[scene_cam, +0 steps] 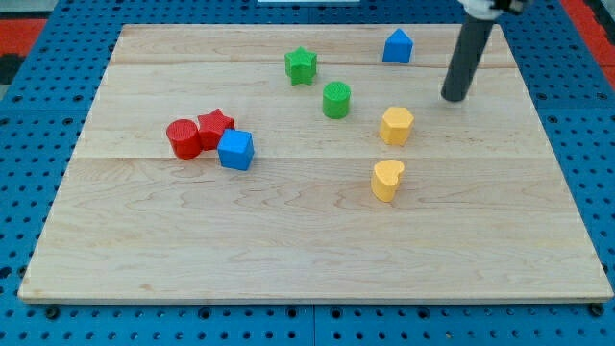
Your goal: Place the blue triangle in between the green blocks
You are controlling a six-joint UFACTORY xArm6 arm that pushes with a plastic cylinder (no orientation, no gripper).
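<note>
Wooden bench (pixel 317 250) on a blue pegboard (pixel 38 106). Eight blocks in sight.

My tip (pixel 454 98) sits at the view's upper right, on bare wood. The rod rises from it toward the top edge, leaning to the view's right. No fingers on this rig, only the rod, so there is no open or closed state to record; the tip touches no block.

Blue triangle (pixel 398 46): near the view's top, right of centre. It lies to the left of my tip and above it, near but clearly apart, with bare wood between.

Green star (pixel 301 65): upper centre, well left of the blue triangle. Green cylinder (pixel 336 100): just below and right of the star, a small gap between the two. The blue triangle is outside that gap, off to the right of both.

Yellow hexagon (pixel 396 125): below the triangle, lower left of my tip. Yellow heart (pixel 387 180): below the hexagon.

Left cluster: red cylinder (pixel 183 137), red star (pixel 215 126), blue cube (pixel 235 150), packed together and seemingly touching, well apart from the rest.
</note>
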